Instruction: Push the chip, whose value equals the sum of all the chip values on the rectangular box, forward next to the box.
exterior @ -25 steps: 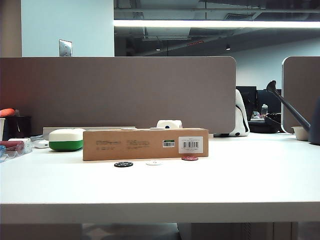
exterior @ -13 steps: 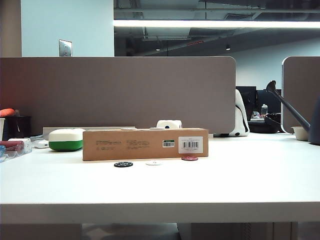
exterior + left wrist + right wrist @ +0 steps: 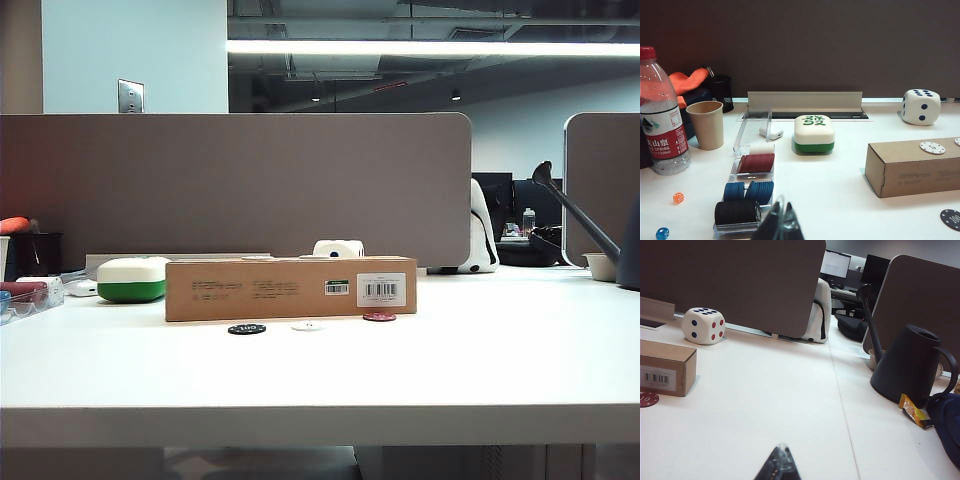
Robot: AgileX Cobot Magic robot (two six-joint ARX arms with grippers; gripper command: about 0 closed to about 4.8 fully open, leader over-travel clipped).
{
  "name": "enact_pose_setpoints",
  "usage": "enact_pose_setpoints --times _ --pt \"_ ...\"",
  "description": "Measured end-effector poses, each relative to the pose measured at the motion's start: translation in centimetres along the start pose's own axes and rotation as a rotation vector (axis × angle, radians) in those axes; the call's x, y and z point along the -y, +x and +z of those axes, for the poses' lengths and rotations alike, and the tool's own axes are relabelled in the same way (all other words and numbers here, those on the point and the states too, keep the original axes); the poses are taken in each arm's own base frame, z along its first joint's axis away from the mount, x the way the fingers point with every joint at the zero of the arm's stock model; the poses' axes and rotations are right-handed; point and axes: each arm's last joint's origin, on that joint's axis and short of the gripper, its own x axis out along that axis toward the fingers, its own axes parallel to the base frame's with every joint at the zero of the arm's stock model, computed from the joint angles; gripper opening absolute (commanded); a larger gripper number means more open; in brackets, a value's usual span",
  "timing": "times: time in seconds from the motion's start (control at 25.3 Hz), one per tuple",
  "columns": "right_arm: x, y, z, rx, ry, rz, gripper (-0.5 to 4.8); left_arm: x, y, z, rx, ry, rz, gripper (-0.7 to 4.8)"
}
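Here maroon chip (image 3: 379, 317) touching box (image 3: 290, 288); left pincer (image 3: 780, 227), right pincer (image 3: 779, 465) pressed together.

Maroon chip (image 3: 648, 399), ahead of the right tool (image 3: 779, 464): "10". Black chip (image 3: 951, 219), beside the left tool (image 3: 781, 226): "100". Water bottle (image 3: 661, 120) label: "SPRING", "550ml". Box (image 3: 912, 167) print too fine to read.

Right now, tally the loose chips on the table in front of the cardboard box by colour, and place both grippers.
black chip: 1
white chip: 1
dark red chip: 1
Total: 3, all lying before the rectangular box.
Left gripper and right gripper: shut, well above the table, away from the chips.
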Motion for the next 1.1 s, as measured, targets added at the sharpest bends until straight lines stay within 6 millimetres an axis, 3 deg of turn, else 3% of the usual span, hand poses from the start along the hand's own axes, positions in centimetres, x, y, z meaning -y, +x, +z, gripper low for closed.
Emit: enact_pose_setpoints --times 1.1 --pt "0.0 0.0 0.0 0.0 0.0 0.0 -0.05 0.7 0.3 -1.0 0.025 0.032 -0.072 -0.05"
